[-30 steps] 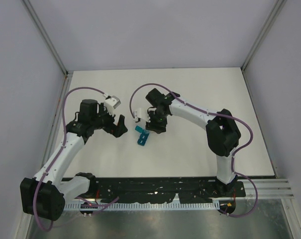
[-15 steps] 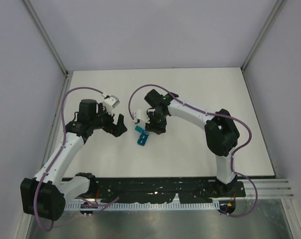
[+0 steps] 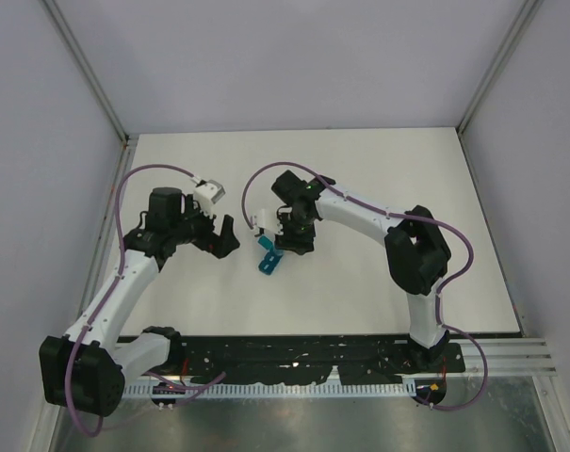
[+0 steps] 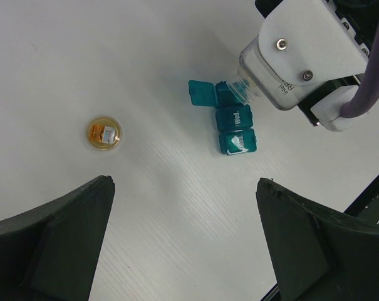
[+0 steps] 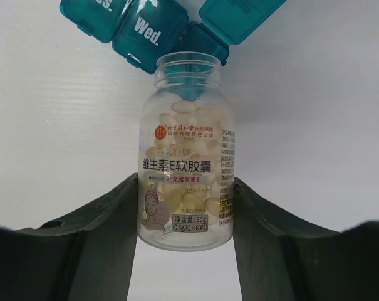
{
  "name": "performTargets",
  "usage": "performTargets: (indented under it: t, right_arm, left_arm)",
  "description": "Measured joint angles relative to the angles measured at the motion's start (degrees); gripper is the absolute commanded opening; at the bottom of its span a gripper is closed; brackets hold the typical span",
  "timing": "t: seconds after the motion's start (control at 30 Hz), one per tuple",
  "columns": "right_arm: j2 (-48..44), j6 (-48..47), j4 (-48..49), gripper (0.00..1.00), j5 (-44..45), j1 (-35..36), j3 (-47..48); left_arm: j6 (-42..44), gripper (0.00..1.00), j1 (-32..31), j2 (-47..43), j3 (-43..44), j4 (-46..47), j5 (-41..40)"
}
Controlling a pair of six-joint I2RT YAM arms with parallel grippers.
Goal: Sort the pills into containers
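The teal container strip [image 3: 268, 261] lies mid-table, with three joined compartments. It also shows in the left wrist view [image 4: 235, 123] and the right wrist view [image 5: 142, 28]. One end lid [image 4: 201, 94] is open; the other two are shut. My right gripper [image 5: 184, 182] is shut on a clear vial [image 5: 186, 157], tipped with its open mouth over the open compartment [image 4: 226, 94]. Pale pills [image 5: 176, 119] fill the vial; none show outside it. My left gripper [image 4: 186, 182] is open and empty, hovering left of the strip [image 3: 228, 235].
A round tan cap disc [image 4: 104, 133] lies on the white table left of the strip. The right arm's white camera block [image 4: 302, 56] hangs over the strip's far end. Grey walls enclose the table [image 3: 379, 282] on three sides.
My right gripper with the vial has stayed almost still over the strip. The left arm has barely moved.
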Motion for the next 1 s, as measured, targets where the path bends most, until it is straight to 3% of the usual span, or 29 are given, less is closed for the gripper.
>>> performTargets:
  t: [1.0]
  right_arm:
    - [0.50,-0.57,-1.31,0.06,1.33,0.61,0.96]
  left_arm:
    - [-0.42,1.00,1.22,0.48,0.00,0.00,1.09]
